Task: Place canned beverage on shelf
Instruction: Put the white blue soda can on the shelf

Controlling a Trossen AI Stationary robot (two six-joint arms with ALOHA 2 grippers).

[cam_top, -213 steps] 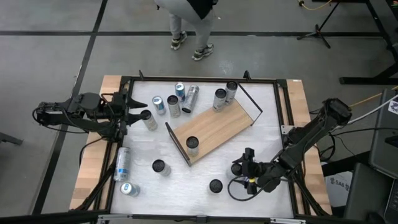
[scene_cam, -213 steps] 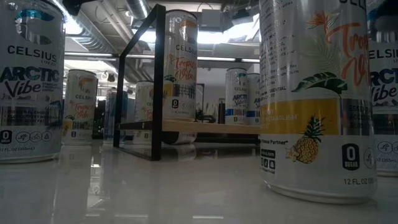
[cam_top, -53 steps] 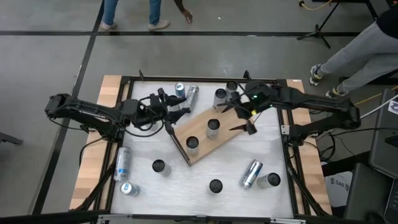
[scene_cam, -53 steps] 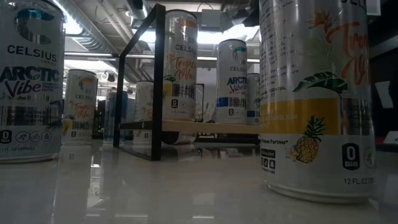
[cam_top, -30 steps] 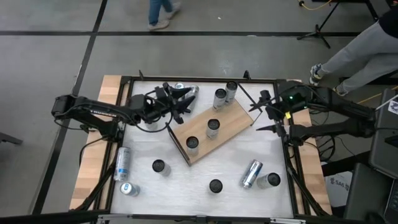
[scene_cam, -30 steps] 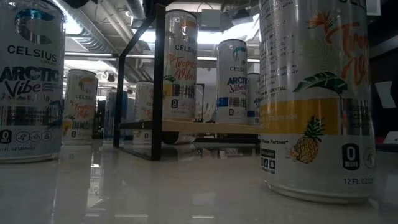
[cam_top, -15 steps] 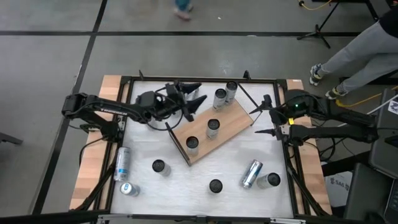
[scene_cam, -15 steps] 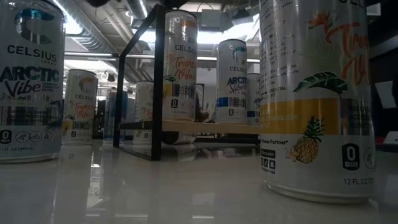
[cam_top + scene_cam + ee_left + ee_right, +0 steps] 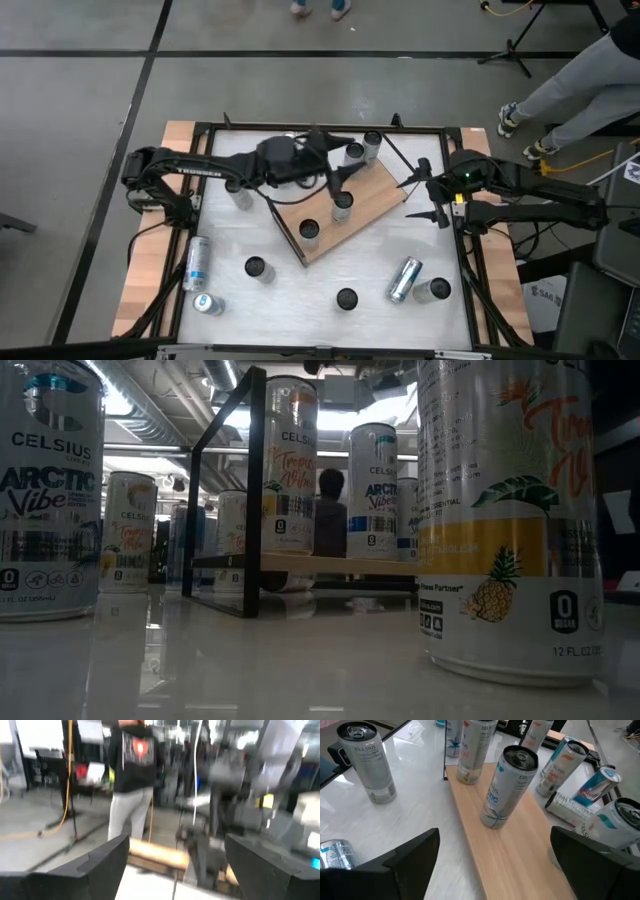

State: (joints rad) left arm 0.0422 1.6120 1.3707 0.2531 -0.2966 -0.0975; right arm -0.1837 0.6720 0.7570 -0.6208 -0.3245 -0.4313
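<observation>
The shelf, a light wood board with a dark frame at each short end, lies slantwise mid-table. Two cans stand upright on it: one near its middle, one by its near-left end. My left gripper reaches in from the left and hangs open above the shelf's far side, level, with nothing between its fingers. My right gripper stands open off the shelf's right end, tilted down toward the board and also empty.
Two cans stand beyond the shelf's far edge. Loose cans stand on the near table; others lie on their sides. A person's legs show at the far right.
My left gripper has travelled toward the table's right edge, from the cans at the far left out over the shelf, and its fingers stand wider apart. My right gripper has risen and moved from the near-right cans toward the table's far side. A second can now stands on the shelf.
</observation>
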